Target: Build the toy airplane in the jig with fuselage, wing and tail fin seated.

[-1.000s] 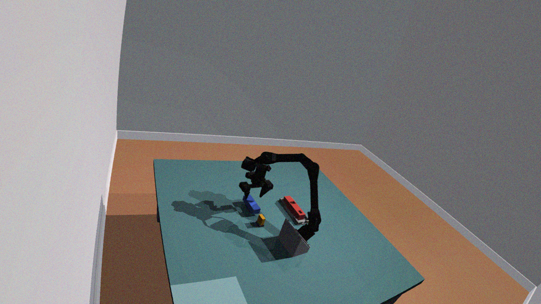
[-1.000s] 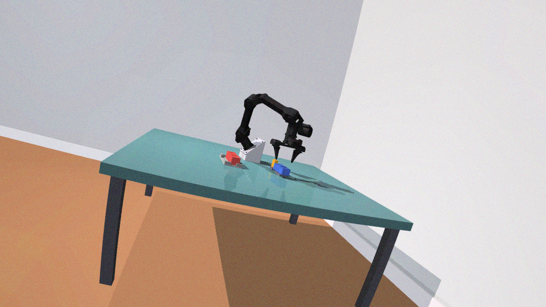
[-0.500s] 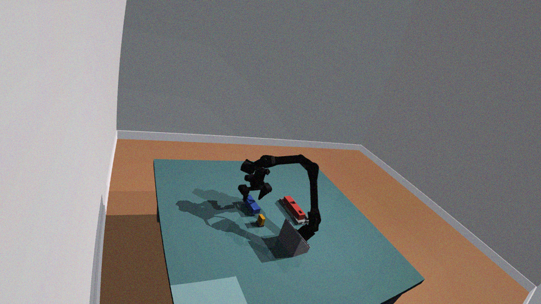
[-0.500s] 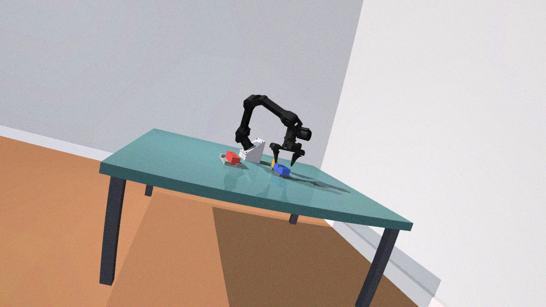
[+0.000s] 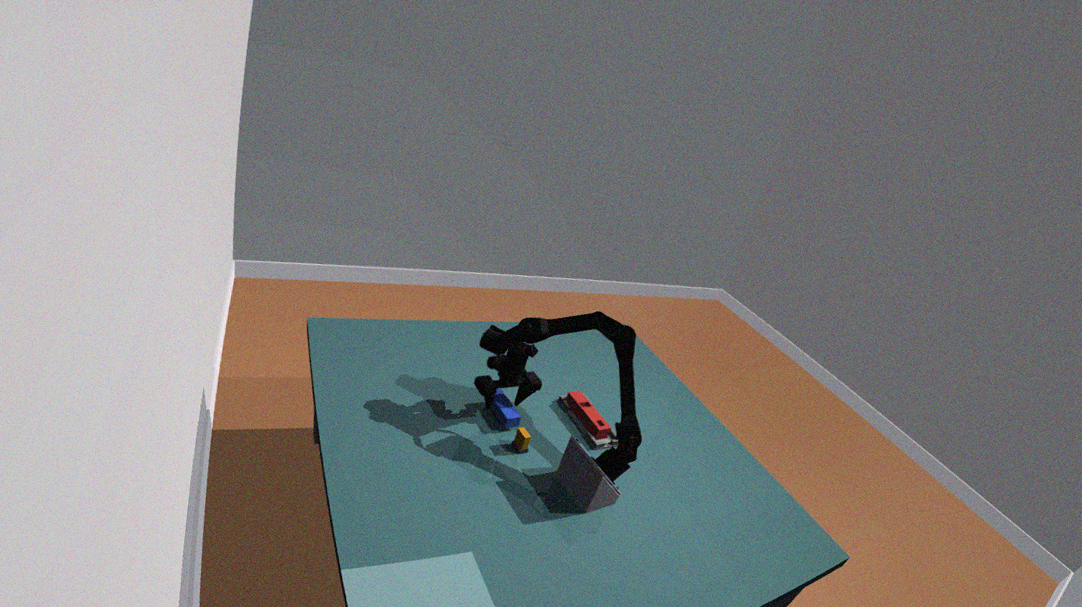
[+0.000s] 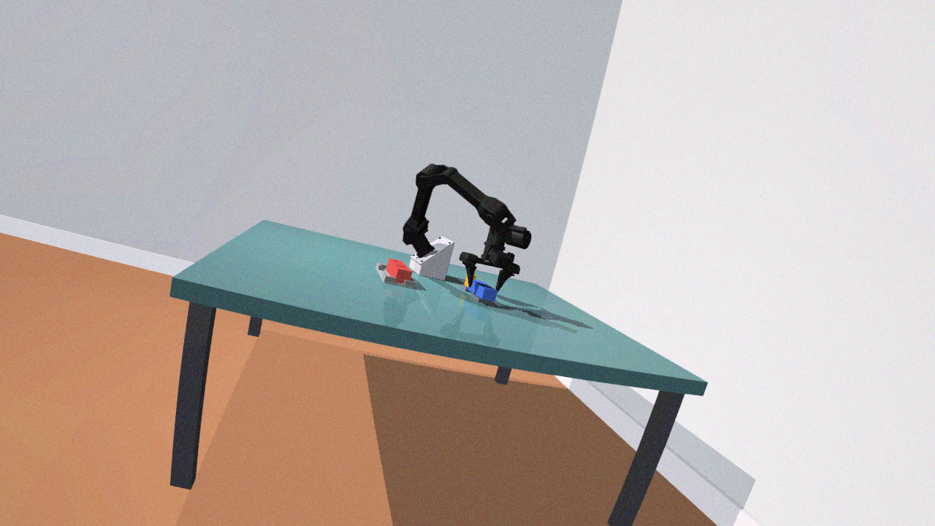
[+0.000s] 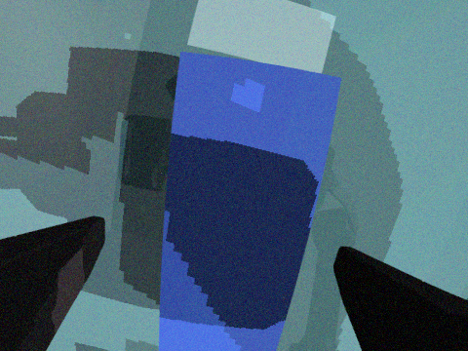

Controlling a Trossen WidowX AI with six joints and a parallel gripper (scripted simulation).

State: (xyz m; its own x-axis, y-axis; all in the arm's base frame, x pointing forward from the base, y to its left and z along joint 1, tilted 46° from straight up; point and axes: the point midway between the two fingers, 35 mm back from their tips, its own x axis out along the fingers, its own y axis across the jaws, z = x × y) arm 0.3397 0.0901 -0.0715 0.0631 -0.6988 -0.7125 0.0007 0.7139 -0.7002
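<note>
My gripper (image 5: 504,403) (image 6: 483,289) (image 7: 223,246) is open and points down, one finger on each side of the blue wing (image 5: 506,416) (image 6: 486,294) (image 7: 253,122). The wing lies on a small dark grey holder on the table, and no finger visibly touches it in the wrist view. The orange tail fin (image 5: 522,439) (image 6: 467,280) is a small block standing near the wing's end, on the arm base's side. The red fuselage (image 5: 588,414) (image 6: 399,270) lies in the grey cradle (image 5: 608,444) (image 6: 410,285) and looks flat. Two dark sockets show on its top, with nothing in them.
The wedge-shaped arm stand (image 5: 587,482) (image 6: 436,262) is close to the fuselage and the tail fin. The arm arches above the teal table (image 5: 683,533) (image 6: 294,275). A pale patch (image 5: 420,596) shows near one table corner.
</note>
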